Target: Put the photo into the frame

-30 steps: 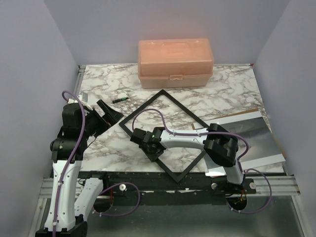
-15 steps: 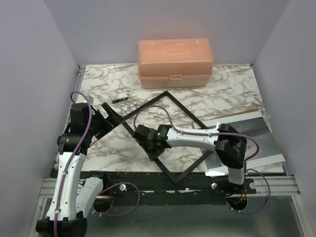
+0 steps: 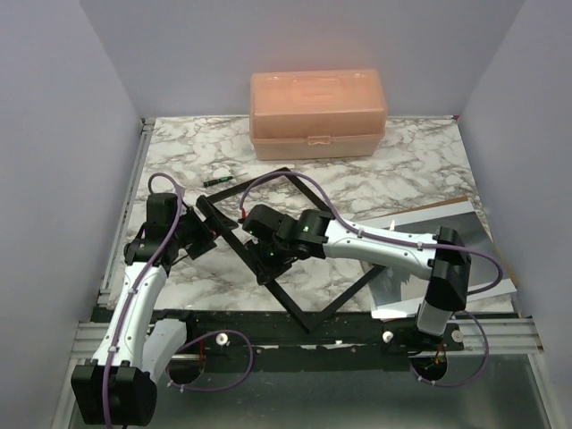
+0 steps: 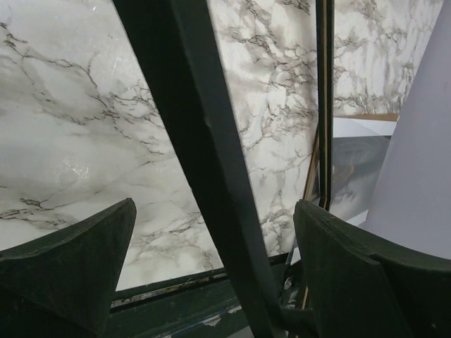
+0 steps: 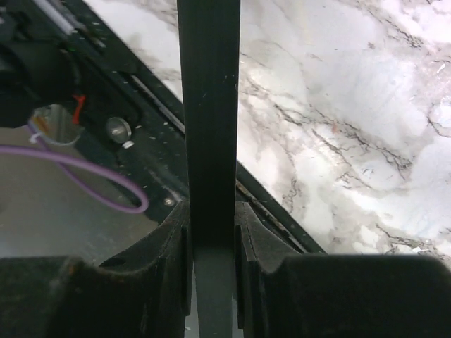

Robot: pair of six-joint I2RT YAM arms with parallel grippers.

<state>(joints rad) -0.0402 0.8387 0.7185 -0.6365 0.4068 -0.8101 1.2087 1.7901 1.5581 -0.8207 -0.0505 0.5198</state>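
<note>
The frame [image 3: 344, 299] is a thin black rectangle, tilted up off the marble table. My right gripper [image 3: 265, 264] is shut on its left bar. In the right wrist view both fingers press that black bar [image 5: 208, 105] at the right gripper [image 5: 211, 218]. My left gripper [image 3: 207, 228] stands open at the frame's upper left. In the left wrist view the frame's bar [image 4: 204, 162] runs between the wide-apart fingers of the left gripper [image 4: 215, 211] without touching them. The photo [image 3: 447, 241], a grey glossy print, lies flat at the right, and the left wrist view shows the photo [image 4: 352, 169] past the frame.
A peach plastic box [image 3: 317, 112] stands at the back of the table. A small dark screwdriver [image 3: 217, 180] lies near the frame's upper left corner. A brown backing panel [image 3: 458, 199] lies under the photo. The black rail [image 3: 268, 335] runs along the near edge.
The right gripper has carried the frame's left bar up and to the left, tilting the frame. The left arm has swung in so its open fingers straddle the frame's bar.
</note>
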